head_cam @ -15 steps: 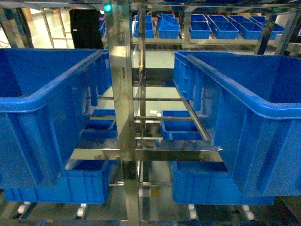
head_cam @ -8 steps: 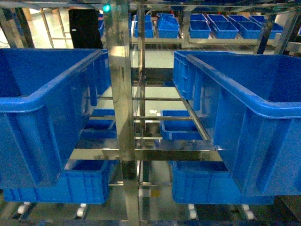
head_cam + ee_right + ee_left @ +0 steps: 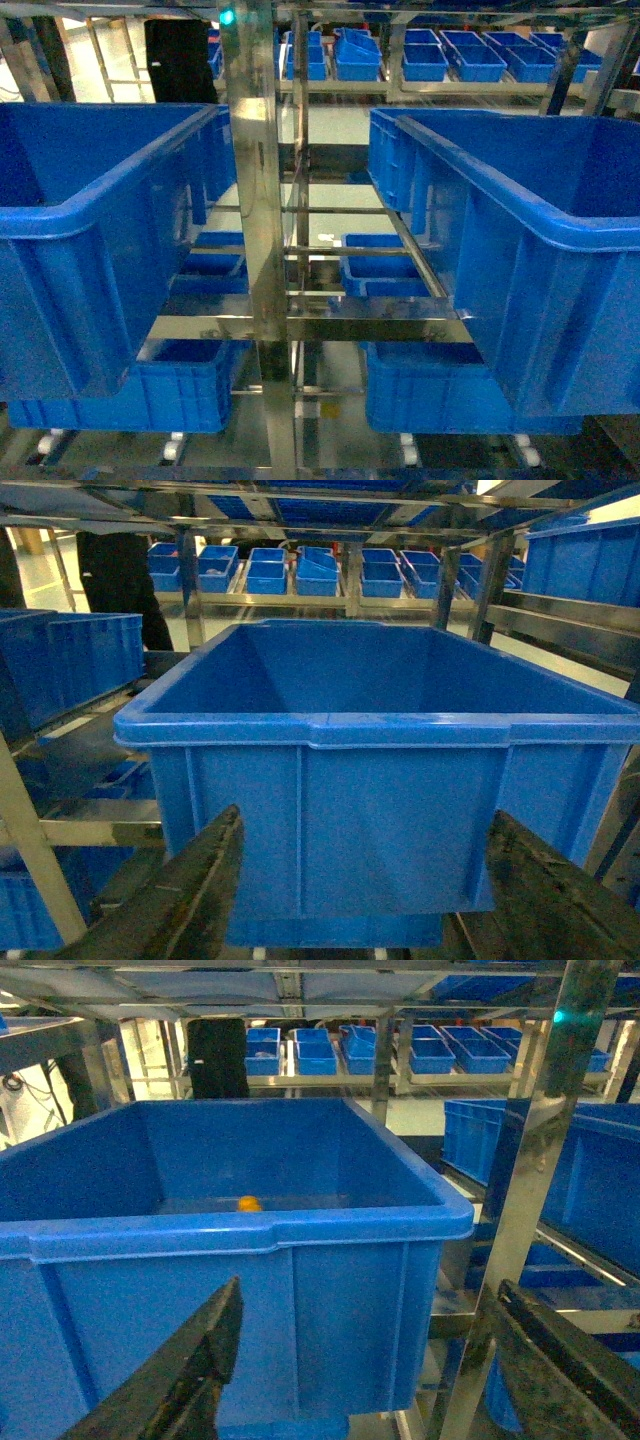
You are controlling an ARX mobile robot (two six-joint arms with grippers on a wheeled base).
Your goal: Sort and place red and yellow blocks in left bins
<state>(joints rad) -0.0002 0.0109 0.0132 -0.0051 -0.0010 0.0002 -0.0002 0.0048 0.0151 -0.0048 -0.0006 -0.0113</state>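
- Head view: two large bins sit on a steel rack, the left bin (image 3: 95,230) and the right bin (image 3: 530,250), with an upright steel post (image 3: 262,230) between them. Neither gripper shows here, and no block is visible; the bin floors are hidden by their near walls.
- Left wrist view: the left gripper (image 3: 385,1380) hangs just outside the near wall of the left bin (image 3: 230,1290), fingers spread wide with nothing between them. One yellow block (image 3: 248,1203) lies on the bin floor near the far wall. I count one yellow piece and no red one.
- Right wrist view: the right gripper (image 3: 365,900) faces the right bin (image 3: 350,810), fingers likewise spread and empty. What shows of its interior holds no block.
- Risk: the red block is out of sight in every view, so sorting may stall until it is found. Both grippers sit below the rolled rims; driving forward without lifting could knock a finger against a bin wall or the post.
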